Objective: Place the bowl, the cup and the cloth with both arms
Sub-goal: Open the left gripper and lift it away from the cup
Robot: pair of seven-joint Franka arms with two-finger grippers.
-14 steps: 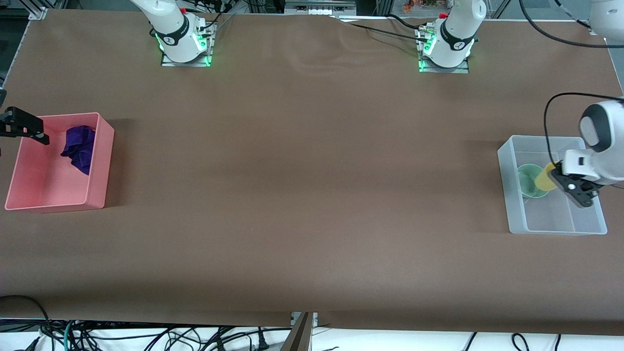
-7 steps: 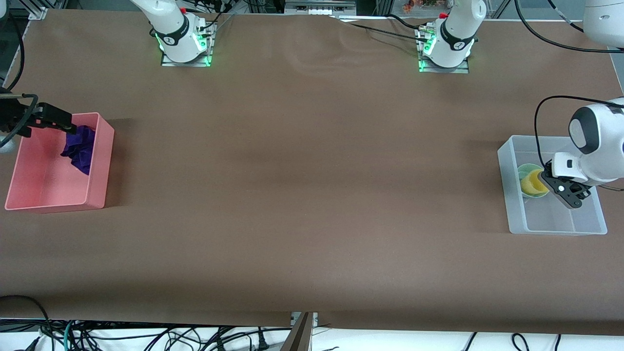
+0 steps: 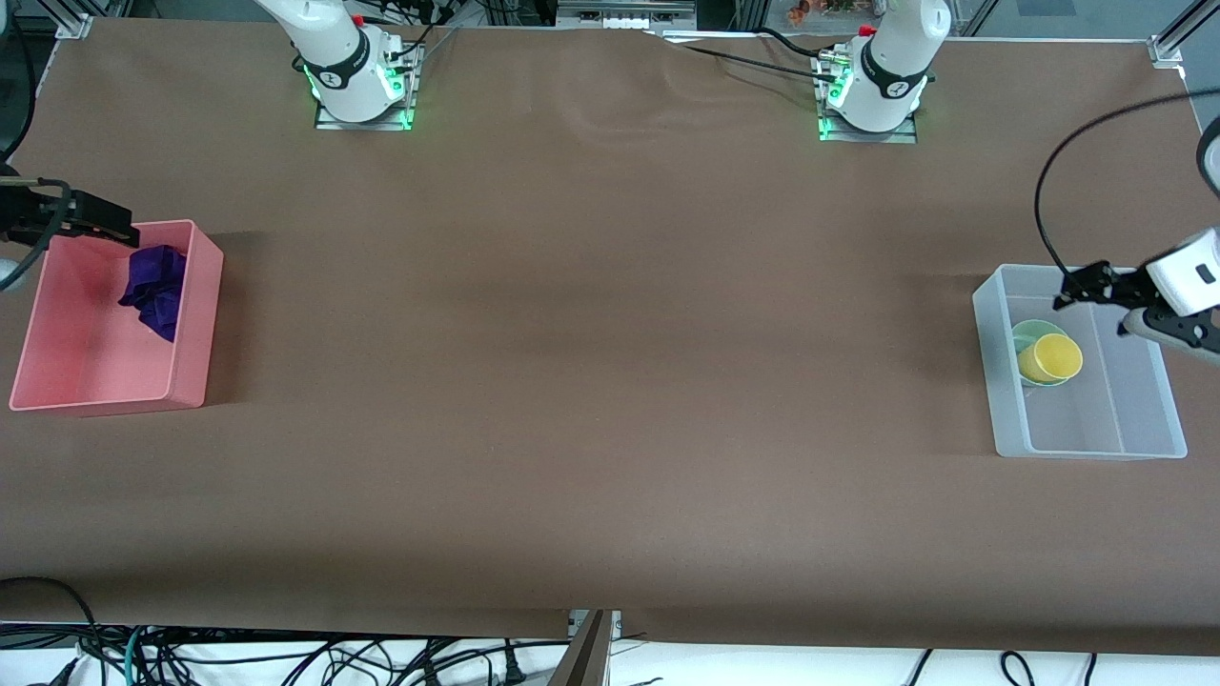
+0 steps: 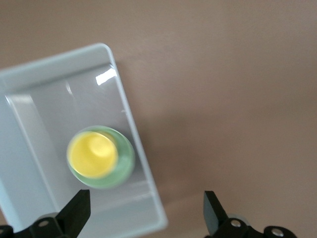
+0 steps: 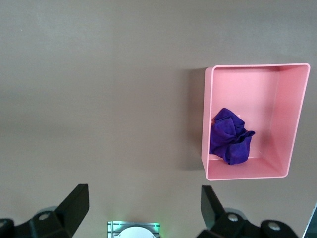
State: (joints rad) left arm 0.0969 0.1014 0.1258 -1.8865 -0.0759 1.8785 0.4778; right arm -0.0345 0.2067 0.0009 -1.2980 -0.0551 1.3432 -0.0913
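You have the cup point(image 3: 1049, 358) nested in the bowl point(image 3: 1029, 335) inside the clear bin point(image 3: 1087, 440), the left pincer point(image 3: 1096, 295) released above it, and the right pincer point(image 3: 95, 221) released above the pink bin point(image 3: 191, 324) holding the cloth point(image 3: 154, 286).

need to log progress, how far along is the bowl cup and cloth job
It looks essentially done. The cup sits inside the bowl in the clear bin at the left arm's end of the table, and the cloth lies in the pink bin at the right arm's end. Nothing is in hand: the left gripper is open over the clear bin, the right gripper open by the pink bin's rim. No item remains loose on the table.
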